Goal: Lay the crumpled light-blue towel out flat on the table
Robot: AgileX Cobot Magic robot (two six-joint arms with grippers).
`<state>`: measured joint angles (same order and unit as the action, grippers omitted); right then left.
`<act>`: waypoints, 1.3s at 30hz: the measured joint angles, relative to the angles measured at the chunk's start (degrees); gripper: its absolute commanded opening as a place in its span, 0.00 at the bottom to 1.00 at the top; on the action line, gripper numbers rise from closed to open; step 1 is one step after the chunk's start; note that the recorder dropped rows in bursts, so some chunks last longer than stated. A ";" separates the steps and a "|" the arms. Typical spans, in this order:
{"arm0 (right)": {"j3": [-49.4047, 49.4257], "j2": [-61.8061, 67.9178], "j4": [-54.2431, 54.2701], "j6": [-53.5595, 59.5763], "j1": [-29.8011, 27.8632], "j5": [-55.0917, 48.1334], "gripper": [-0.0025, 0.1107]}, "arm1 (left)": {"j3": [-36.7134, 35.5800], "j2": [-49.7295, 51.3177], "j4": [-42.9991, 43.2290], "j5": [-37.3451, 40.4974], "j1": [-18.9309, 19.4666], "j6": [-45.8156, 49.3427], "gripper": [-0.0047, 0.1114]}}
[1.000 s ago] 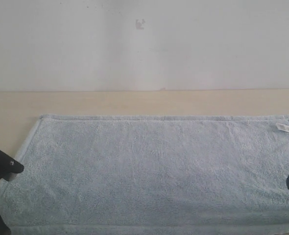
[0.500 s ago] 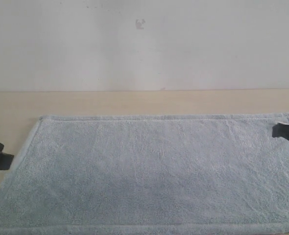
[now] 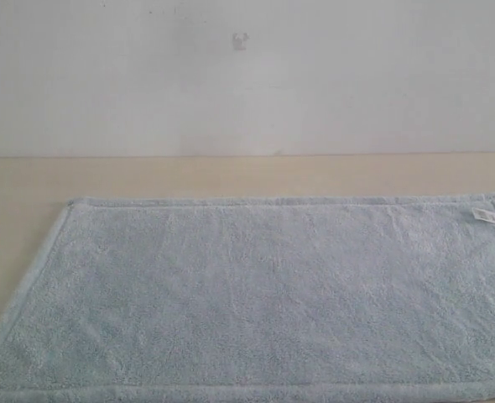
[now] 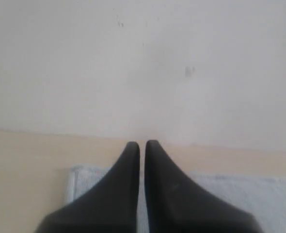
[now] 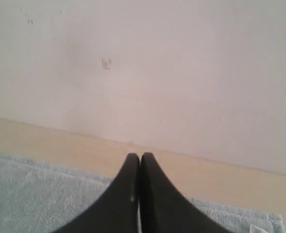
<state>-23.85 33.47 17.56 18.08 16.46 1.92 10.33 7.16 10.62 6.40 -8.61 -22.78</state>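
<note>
The light-blue towel lies flat and unfolded on the beige table, its hemmed border showing all round and its small white label at the far right corner. Neither arm appears in the exterior view. In the left wrist view my left gripper is shut and empty, raised above the towel near one of its corners. My right gripper in the right wrist view is also shut with nothing in it, above the towel with the label at the frame's edge.
A plain white wall rises behind the table's far edge, with a small mark on it. Bare table shows beyond the towel's far edge and to its left.
Both grippers, seen at the left and right edges of the exterior view earlier, have withdrawn out of that view. The towel's near edge now lies flat and straight.
</note>
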 measured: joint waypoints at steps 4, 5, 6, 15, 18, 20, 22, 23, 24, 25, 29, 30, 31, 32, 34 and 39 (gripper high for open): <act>6.12 -14.29 0.31 -2.62 0.08 1.83 0.02 | -1.73 -6.55 1.70 1.93 3.58 -0.73 0.07; 6.77 -17.48 0.44 -2.89 0.08 1.11 0.02 | -1.86 -6.55 1.70 2.74 4.27 -0.83 0.07; 7.19 -20.42 0.45 -3.28 0.08 -0.63 0.02 | -1.98 -6.42 1.70 3.33 4.76 -1.08 0.07; 7.58 -33.11 1.09 -3.70 0.08 -12.98 0.02 | -2.11 -5.05 0.47 3.92 5.25 -3.22 0.07; 7.70 -33.11 1.09 -3.70 0.08 -13.28 0.02 | -2.11 -5.05 0.47 3.92 5.25 -3.22 0.07; 8.58 -33.11 0.94 -3.81 0.08 -11.70 0.02 | -2.11 -5.05 0.47 3.92 5.25 -3.22 0.07; 9.56 -33.11 -0.23 -4.02 -2.06 -10.49 0.02 | -2.11 -5.05 0.47 3.92 5.25 -3.22 0.07; 9.69 -33.11 -0.65 -4.02 -4.48 -10.31 0.02 | -2.11 -5.05 0.47 3.92 5.25 -3.22 0.07; 9.93 -33.11 -1.30 -4.17 -7.64 -10.17 0.02 | -2.11 -5.05 0.47 3.92 5.25 -3.22 0.07; 10.20 -33.19 -2.59 -4.17 -11.33 -9.85 0.02 | -2.11 -5.05 0.47 3.92 5.25 -3.22 0.07; 14.76 -33.24 -6.67 -6.74 -23.66 -10.38 0.02 | -2.11 -5.05 0.47 3.92 5.25 -3.22 0.07; 16.59 -33.24 -6.85 -8.92 -25.65 -11.78 0.02 | -2.11 -5.05 0.47 3.92 5.25 -3.22 0.07; 18.57 -33.24 -7.11 -11.44 -26.85 -13.53 0.02 | -2.11 -5.05 0.47 3.92 5.25 -3.22 0.07; 20.65 -33.24 -7.23 -13.92 -27.46 -15.28 0.02 | -2.11 -5.05 0.47 3.92 5.25 -3.22 0.07; 23.09 -33.24 -7.72 -18.08 -27.82 -19.14 0.02 | -2.11 -5.05 0.47 4.06 5.25 -3.22 0.07; 23.88 -33.24 -8.11 -20.75 -27.85 -22.63 0.02 | -2.11 -5.05 0.47 4.06 5.25 -3.22 0.07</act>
<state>0.03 0.23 9.45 -2.67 -11.39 -20.71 8.22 2.11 11.09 10.46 -3.37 -26.00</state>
